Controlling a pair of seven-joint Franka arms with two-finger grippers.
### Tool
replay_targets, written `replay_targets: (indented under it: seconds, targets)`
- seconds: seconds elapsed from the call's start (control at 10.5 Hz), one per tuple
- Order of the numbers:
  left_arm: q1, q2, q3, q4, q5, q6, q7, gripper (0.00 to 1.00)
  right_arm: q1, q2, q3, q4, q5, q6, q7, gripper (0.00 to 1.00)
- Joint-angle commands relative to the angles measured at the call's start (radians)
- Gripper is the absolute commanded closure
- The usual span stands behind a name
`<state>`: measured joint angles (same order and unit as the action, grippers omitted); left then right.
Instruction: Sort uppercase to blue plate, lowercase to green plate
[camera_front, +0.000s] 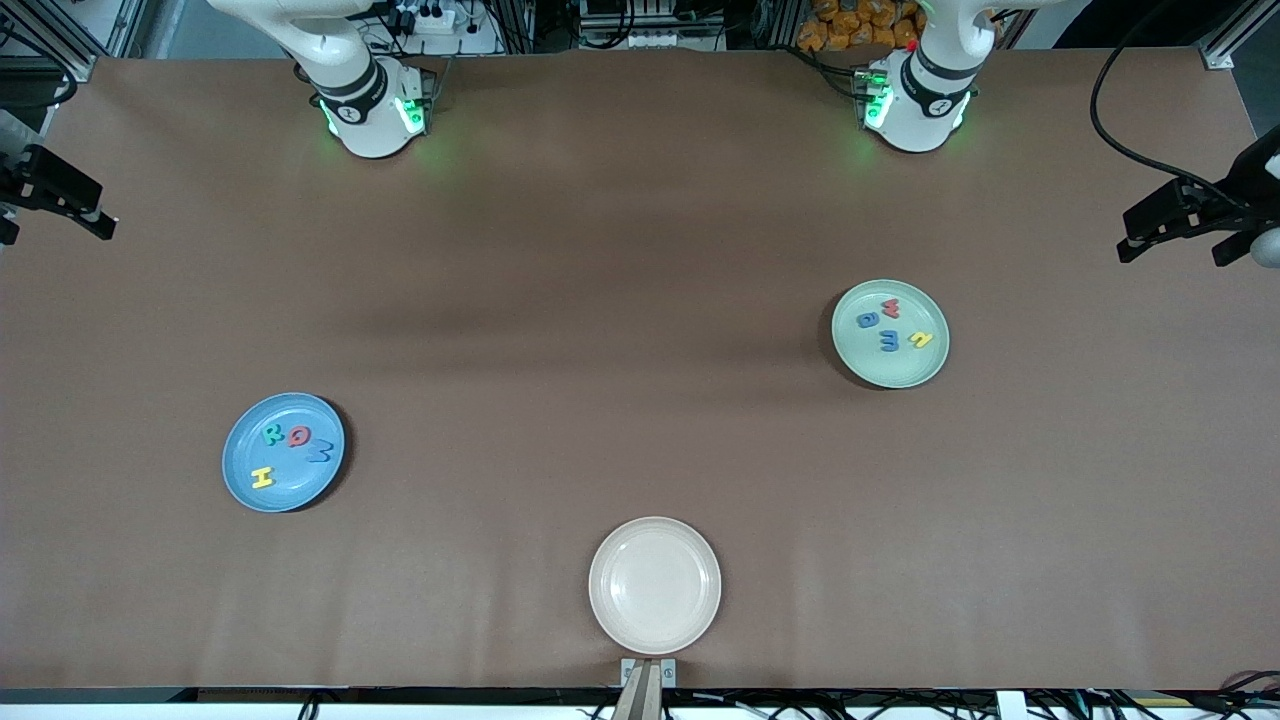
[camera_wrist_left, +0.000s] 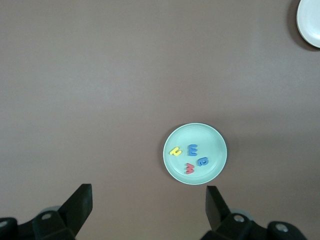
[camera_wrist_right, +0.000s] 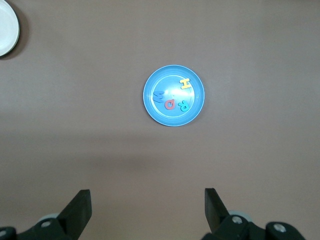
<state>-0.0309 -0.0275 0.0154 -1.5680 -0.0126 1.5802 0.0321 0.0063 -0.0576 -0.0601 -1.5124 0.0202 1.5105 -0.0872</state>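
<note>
The blue plate (camera_front: 290, 492) lies toward the right arm's end of the table and holds the yellow H (camera_front: 262, 477), teal R (camera_front: 271, 435), red Q (camera_front: 299, 436) and blue M (camera_front: 319, 451). The green plate (camera_front: 890, 371) lies toward the left arm's end and holds the red w (camera_front: 893, 306), blue g-like letter (camera_front: 868, 320), blue m (camera_front: 888, 341) and small yellow letter (camera_front: 920, 340). My left gripper (camera_wrist_left: 148, 210) is open and empty, high over bare table beside the green plate (camera_wrist_left: 210, 137). My right gripper (camera_wrist_right: 147, 210) is open and empty, high over bare table beside the blue plate (camera_wrist_right: 165, 115).
An empty beige plate (camera_front: 655, 585) sits near the table's front edge, midway along it. It also shows in the left wrist view (camera_wrist_left: 310, 20) and the right wrist view (camera_wrist_right: 6, 27). My black grippers hang over both ends of the table.
</note>
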Motion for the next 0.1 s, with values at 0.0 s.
replay_targets:
  seconds: [0.0]
  targets:
    - [0.003,-0.012,0.003,-0.01,-0.015,0.014,-0.003,0.0,-0.017,0.005,0.008,0.023,0.018,-0.019,0.011,0.0]
